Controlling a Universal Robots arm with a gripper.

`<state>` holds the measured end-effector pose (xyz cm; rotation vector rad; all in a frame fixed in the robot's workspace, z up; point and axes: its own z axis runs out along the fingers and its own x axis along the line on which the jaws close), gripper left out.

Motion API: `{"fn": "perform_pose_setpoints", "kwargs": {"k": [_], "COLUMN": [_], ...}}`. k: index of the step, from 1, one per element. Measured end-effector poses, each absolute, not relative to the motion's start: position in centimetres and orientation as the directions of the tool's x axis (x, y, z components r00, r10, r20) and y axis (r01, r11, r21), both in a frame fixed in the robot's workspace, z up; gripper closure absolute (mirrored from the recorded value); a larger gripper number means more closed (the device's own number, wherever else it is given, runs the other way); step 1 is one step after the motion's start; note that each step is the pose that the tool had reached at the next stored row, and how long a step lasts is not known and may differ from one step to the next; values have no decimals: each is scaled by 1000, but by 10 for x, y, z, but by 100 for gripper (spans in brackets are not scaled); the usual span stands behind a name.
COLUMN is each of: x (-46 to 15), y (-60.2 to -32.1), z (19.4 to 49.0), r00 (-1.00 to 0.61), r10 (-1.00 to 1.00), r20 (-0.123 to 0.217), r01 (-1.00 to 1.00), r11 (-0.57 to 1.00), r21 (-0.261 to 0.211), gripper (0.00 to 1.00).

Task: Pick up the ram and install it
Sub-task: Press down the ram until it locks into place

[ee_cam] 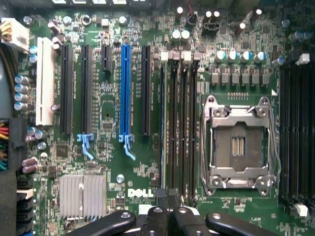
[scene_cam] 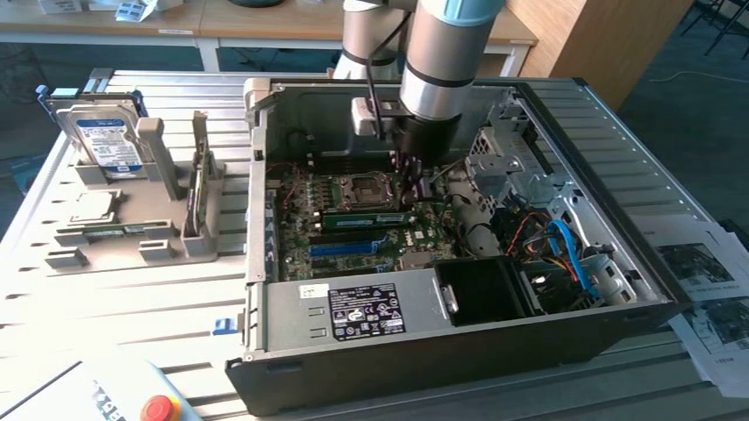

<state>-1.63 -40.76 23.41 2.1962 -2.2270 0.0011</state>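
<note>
Black gripper (scene_cam: 412, 195) (ee_cam: 168, 196) inside open dark-grey PC case (scene_cam: 468, 351), fingertips pressed together, nothing visibly pinched. Thin green RAM strip (scene_cam: 360, 219) sits on edge on green motherboard (ee_cam: 108, 98), near the fingertips, beside silver CPU socket (ee_cam: 239, 145).

A robotics lab: an opened PC case (scene_cam: 468, 263) on a slatted metal counter (scene_cam: 140, 298), parts rack (scene_cam: 129, 219) beside the case, emergency-stop pendant (scene_cam: 158, 409) nearby.

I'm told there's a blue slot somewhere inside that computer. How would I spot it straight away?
Look inside the open black computer case at the green motherboard. Long slots lie side by side there; the blue slot stands between black slots, with a white slot further along. Only its whole body is blue.
</note>
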Motion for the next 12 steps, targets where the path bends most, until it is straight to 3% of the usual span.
{"fn": "perform_pose_setpoints", "kwargs": {"k": [12], "x": [-40], "y": [-406], "z": [234], "r00": [-14], "r10": [-1000], "r20": [10], "r01": [-1000], "r11": [14], "r21": [7], "gripper": [90]}}
